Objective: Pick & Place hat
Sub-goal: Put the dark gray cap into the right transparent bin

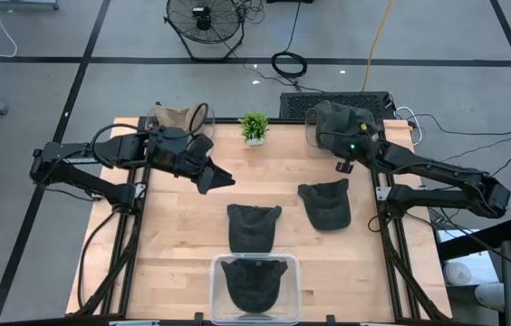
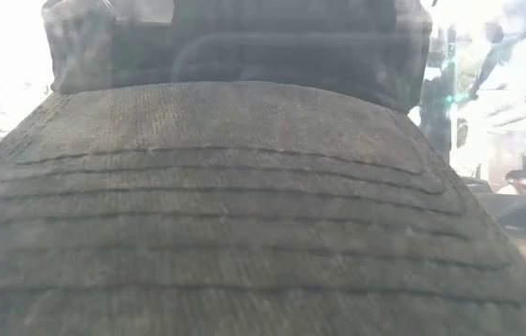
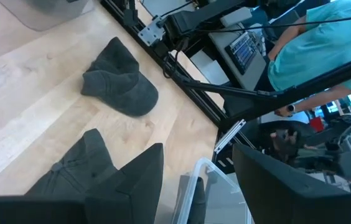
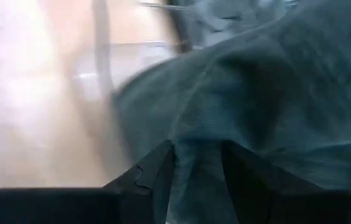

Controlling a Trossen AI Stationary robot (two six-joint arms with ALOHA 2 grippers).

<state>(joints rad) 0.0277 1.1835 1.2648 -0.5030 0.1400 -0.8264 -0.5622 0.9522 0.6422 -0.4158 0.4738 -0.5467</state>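
Observation:
Several dark hats are in view. One hat [image 1: 326, 205] lies flat on the table right of centre, and another [image 1: 254, 225] lies flat at centre. A third [image 1: 255, 281] sits in a clear bin [image 1: 216, 290] at the near edge and fills the low view [image 2: 244, 205]. More dark hats [image 1: 335, 119] are piled in a clear container at the far right corner. My right gripper [image 4: 197, 169] is open at this pile, with hat cloth [image 4: 269, 93] showing between and beyond its fingers. My left gripper [image 1: 217, 178] hangs open above the table's left half, holding nothing [image 3: 200, 180]. My right gripper comes at the pile of hats slanting down from the table's right side. Dark cloth [image 4: 199, 155] shows in the gap between its two fingers. I cannot tell whether the fingers touch it.
A small green plant [image 1: 255, 127] stands at the far edge's middle. A second clear container [image 1: 181, 116] with something tan in it stands at the far left. A person in a teal shirt [image 3: 325, 50] is beyond the table's right side, next to monitors.

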